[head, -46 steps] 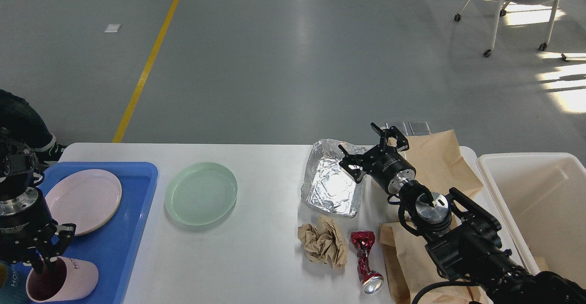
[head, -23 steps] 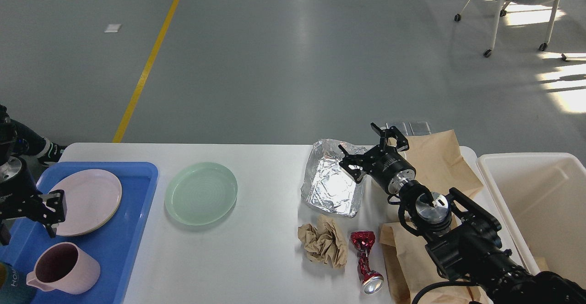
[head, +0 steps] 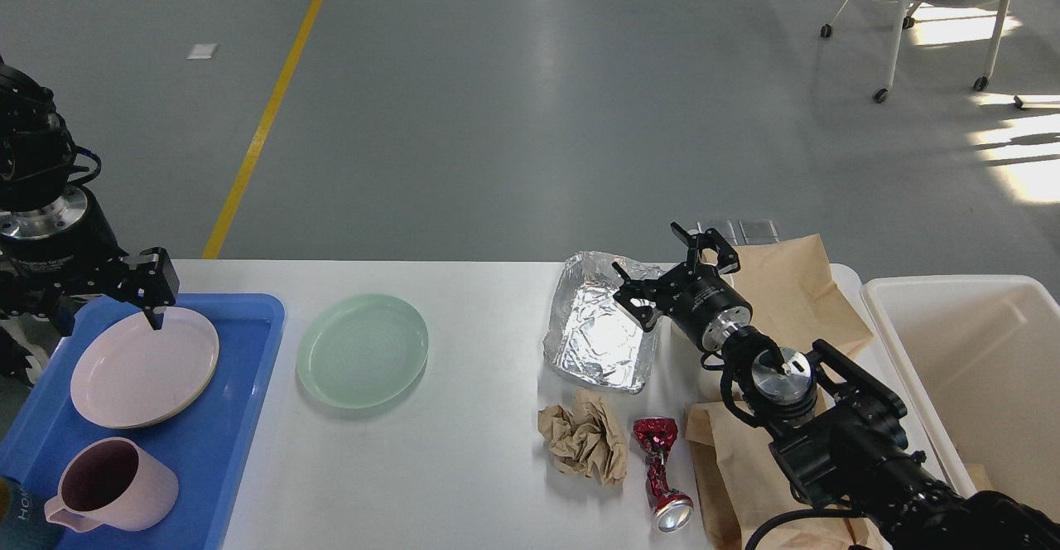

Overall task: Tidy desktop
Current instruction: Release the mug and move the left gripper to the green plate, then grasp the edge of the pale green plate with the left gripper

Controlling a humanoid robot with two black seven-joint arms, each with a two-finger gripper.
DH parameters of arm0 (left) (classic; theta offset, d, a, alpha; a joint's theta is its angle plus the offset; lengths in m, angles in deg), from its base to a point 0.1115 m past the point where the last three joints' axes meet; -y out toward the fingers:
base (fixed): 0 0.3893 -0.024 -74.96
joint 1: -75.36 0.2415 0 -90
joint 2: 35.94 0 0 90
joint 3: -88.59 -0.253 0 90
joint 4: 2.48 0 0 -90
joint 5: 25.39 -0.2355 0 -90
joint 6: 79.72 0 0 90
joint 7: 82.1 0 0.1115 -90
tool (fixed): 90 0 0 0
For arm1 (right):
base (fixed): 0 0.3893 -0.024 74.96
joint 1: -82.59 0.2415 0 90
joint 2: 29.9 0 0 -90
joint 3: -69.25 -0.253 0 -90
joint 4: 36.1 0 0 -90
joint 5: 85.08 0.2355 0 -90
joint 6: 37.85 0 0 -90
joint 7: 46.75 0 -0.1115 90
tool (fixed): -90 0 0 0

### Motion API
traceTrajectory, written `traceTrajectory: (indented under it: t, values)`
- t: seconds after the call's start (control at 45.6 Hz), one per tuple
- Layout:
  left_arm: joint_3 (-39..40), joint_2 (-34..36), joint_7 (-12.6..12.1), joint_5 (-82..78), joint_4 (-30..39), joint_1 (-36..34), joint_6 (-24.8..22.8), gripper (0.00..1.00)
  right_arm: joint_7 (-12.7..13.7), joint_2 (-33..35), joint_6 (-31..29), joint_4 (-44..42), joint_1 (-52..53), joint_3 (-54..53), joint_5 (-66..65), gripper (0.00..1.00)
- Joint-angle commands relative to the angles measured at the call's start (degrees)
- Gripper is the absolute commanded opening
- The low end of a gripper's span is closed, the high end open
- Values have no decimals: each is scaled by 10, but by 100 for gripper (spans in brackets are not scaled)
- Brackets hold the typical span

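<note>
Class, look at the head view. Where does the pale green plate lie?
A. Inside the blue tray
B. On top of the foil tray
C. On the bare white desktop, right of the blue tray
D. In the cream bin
C: the pale green plate rests directly on the desktop, just right of the blue tray, apart from it.

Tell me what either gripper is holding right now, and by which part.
Nothing is held. The left gripper hangs open above the pink plate in the blue tray; the right gripper is open beside the foil tray, gripping nothing.
</note>
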Motion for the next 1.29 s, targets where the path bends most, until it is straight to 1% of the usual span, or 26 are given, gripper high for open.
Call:
traceTrajectory:
  t: [0.0,0.044,0.153,0.241,0.329,0.373,0.482,0.526,0.592,0.679,0.811,0.833,0.899,0.942,0.986,1.096,1.271]
  values:
    - [-4,-20,57,0,4,-10,0,84,0,0,0,0,0,0,0,100]
    - [-4,-27,65,0,4,-9,2,84,0,0,0,0,1,0,0,100]
    - [-1,-42,60,-1,3,2,67,84,0,0,0,0,0,0,0,100]
    - [7,-53,59,0,-1,34,117,84,0,0,0,0,0,0,0,100]
    - [23,-56,58,1,-5,56,153,84,0,0,0,0,1,0,0,100]
    - [36,-56,58,2,-11,67,162,84,0,0,0,0,1,0,0,100]
    - [73,-56,57,3,-33,107,166,84,0,0,0,0,1,0,0,100]
    - [88,-56,50,3,-48,129,167,84,0,0,0,0,0,0,0,100]
    - [111,-56,30,4,-76,159,168,84,0,0,0,0,0,0,0,100]
    - [148,-56,-18,5,-96,188,167,84,0,0,0,0,0,0,0,100]
    - [215,-56,-111,5,-98,224,168,84,0,0,0,0,1,0,0,100]
    - [242,-56,-148,5,-99,235,169,84,0,0,0,0,0,0,0,100]
    - [278,-56,-181,5,-100,247,171,84,0,0,0,0,0,0,0,100]
    - [301,-55,-193,5,-100,254,175,84,0,0,0,0,0,0,0,100]
    - [320,-54,-198,5,-100,261,178,84,0,0,0,0,0,0,0,100]
    - [340,-54,-199,10,-100,269,190,84,0,0,0,0,0,0,0,100]
    - [342,-57,-199,27,-100,271,210,84,0,0,0,0,0,0,0,100]
